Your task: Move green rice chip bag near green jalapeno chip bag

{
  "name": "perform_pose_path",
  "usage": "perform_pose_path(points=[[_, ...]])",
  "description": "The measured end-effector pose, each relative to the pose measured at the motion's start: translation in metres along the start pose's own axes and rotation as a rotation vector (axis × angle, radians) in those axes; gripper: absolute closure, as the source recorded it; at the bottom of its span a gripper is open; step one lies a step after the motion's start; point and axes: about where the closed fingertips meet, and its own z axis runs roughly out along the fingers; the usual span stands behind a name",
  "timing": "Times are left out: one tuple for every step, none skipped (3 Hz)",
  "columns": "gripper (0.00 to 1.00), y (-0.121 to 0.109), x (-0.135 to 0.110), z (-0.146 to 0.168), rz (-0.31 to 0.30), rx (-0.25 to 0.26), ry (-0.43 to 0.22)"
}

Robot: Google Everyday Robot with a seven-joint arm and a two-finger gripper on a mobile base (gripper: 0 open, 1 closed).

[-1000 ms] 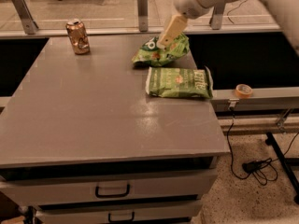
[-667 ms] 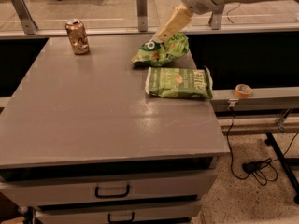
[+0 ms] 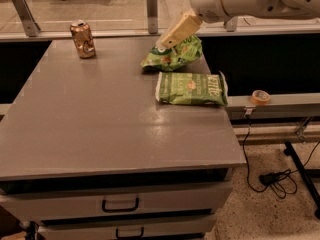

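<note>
You've got a matt grey table (image 3: 100,129), smooth w/ a faint sheen mid-top. Green rice chip bag (image 3: 172,58): crinkled, glossy plastic film. Green jalapeno chip bag (image 3: 191,89): flatter, duller film. Soda can (image 3: 82,39): shiny coppery metal. Gripper (image 3: 167,40), well above the rice bag at the far edge: smooth tan plastic, by the look of it.

— Is it bright?
— No, dim and yellowish. Light from above leaves a pale shine on the desk (image 3: 100,119).
— And the claw (image 3: 173,33)?
— It looks pale, up over the green rice chip bag (image 3: 172,57). It's dark under the desk edge.
</note>
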Motion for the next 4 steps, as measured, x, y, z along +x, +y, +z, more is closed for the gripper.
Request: perform_pose_path(points=[[0.00, -0.036, 0.024, -0.020, -0.046, 0.074, 0.048], [0.00, -0.101, 0.046, -0.071, -0.161, 0.206, 0.137], [0.00, -0.162, 0.061, -0.135, -0.251, 0.361, 0.233], [0.00, -0.175, 0.059, -0.149, -0.267, 0.396, 0.246]])
